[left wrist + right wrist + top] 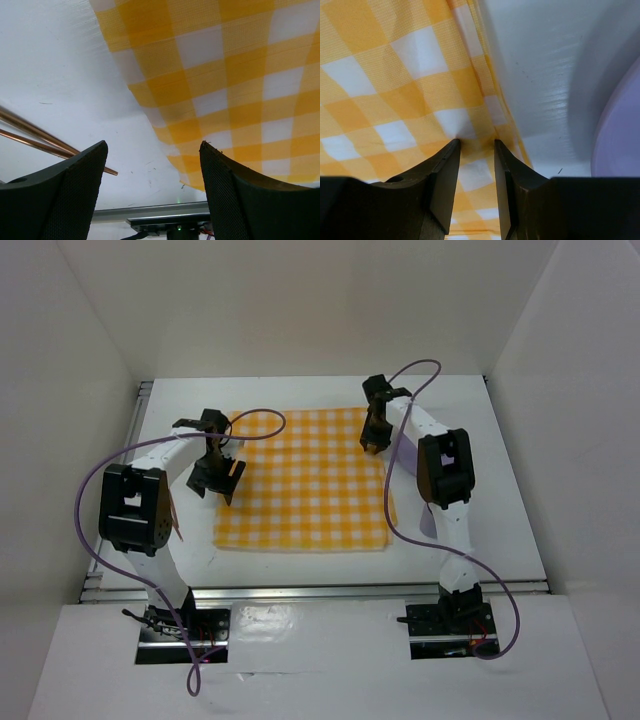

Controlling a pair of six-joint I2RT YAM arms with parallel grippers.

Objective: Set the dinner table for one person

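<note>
Firstly, the dinner table (300, 392) lay flat and white between its walls, with metal rails along its edges. A yellow-and-white checked cloth (305, 485) was spread near its middle as the base for the place setting.

My right gripper (476, 145) stood low over the cloth's right edge. Its jaws were drawn narrow, with a small crease of fabric in the slit between them. I could not tell whether the fabric was actually pinched. I judged the position was chosen to tug or square up that edge.

My left gripper (153, 150) hung above the cloth's left edge, roughly midway along it. Its jaws were spread wide and it carried nothing, presumably so it could take the opposite side.

Two thin copper-coloured rods (35, 132) lay on bare table just left of the cloth, and I took them for chopsticks. A pale lilac curved rim (620, 140), probably a plate, sat right of the cloth. Neither had yet been set on it.
</note>
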